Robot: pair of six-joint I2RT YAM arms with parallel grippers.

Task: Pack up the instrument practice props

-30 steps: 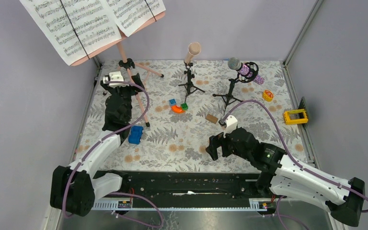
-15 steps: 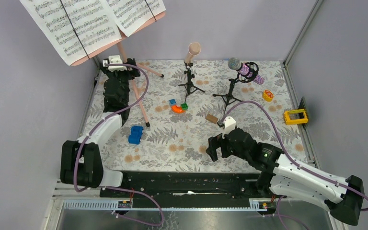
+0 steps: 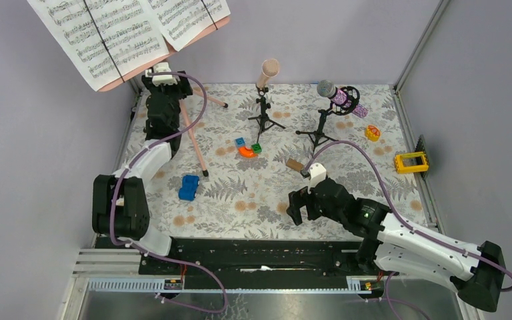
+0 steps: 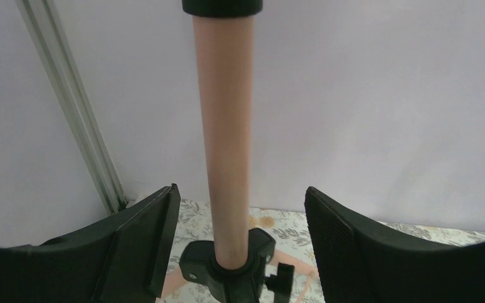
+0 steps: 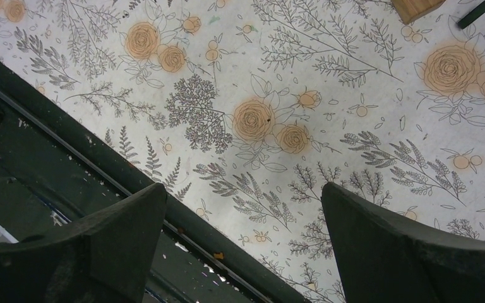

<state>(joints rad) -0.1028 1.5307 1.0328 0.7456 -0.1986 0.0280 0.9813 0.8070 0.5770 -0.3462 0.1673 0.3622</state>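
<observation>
The salmon-pink sheet-music rack (image 3: 197, 32) stands at the back left on pink tripod legs (image 3: 195, 137), with white sheet-music pages (image 3: 113, 33) on it. My left gripper (image 3: 163, 85) is up against its pole. In the left wrist view the pink pole (image 4: 227, 126) rises between the fingers of the left gripper (image 4: 241, 190), which is open with a gap on each side. The plain pink microphone (image 3: 269, 69) and the purple glitter microphone (image 3: 338, 97) sit on black tripod stands. My right gripper (image 3: 298, 204) (image 5: 245, 189) hangs open over the floral mat's front edge, holding nothing.
A blue toy car (image 3: 189, 187) lies near the rack's front leg. Orange, blue and green blocks (image 3: 247, 148) sit mid-mat, with a wooden block (image 3: 295, 164) beside them. A yellow block (image 3: 411, 162) and a yellow-red piece (image 3: 373, 133) lie at the right. Walls close in on three sides.
My left arm has reached farther back to the rack's pole and its jaws have narrowed around it. The right arm has hardly moved.
</observation>
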